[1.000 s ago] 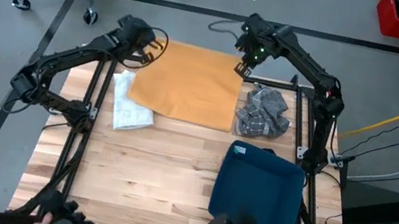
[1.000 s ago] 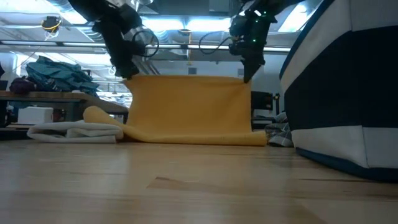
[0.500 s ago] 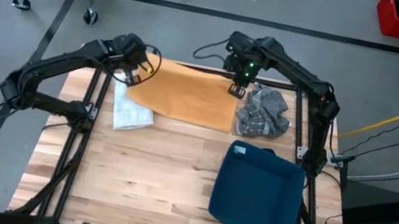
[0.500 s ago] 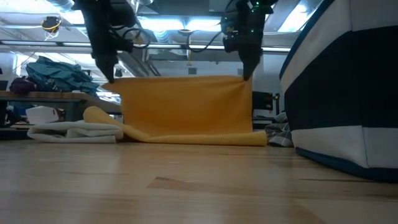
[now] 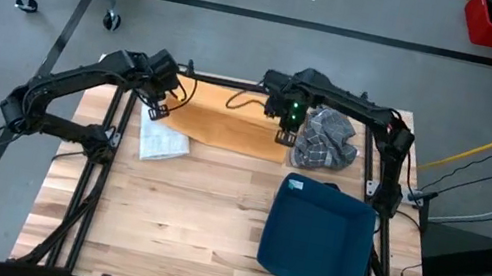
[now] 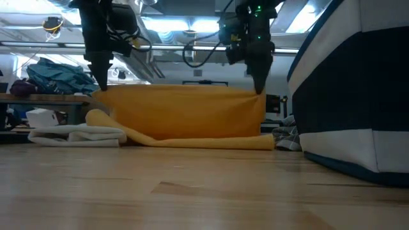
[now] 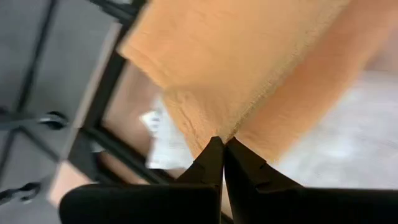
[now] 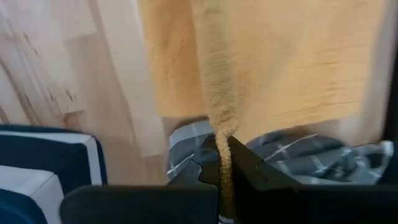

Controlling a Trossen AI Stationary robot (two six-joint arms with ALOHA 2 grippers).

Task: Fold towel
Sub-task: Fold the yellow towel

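Note:
An orange towel [image 5: 228, 127] hangs as a sheet between my two grippers at the far half of the table. Its lower part [image 6: 198, 141] lies on the wood. My left gripper [image 5: 157, 109] is shut on the towel's upper left corner, and my right gripper [image 5: 282, 136] is shut on its upper right corner. In the low view the left gripper [image 6: 102, 87] and the right gripper [image 6: 259, 90] hold the top edge about level. My left gripper pinches the towel's upper left corner [image 7: 214, 132] between its two fingers, slanting down from above. The cloth hangs below, and its bottom fold is on the table. My right gripper pinches the hemmed edge at the upper right corner [image 8: 222, 127] from above, fingers pointing down. The top edge between the grippers sags only slightly.
A folded white towel [image 5: 163, 138] lies just left of the orange one. A crumpled grey plaid cloth [image 5: 325, 140] lies right of it, close to my right gripper. A large dark blue bag [image 5: 318, 236] fills the near right of the table.
Both grippers have moved toward the table's near edge and a little down, carrying the towel's top edge with them. The left gripper has tipped to point more steeply down. The raised sheet has come over the part lying on the table, which has stayed put.

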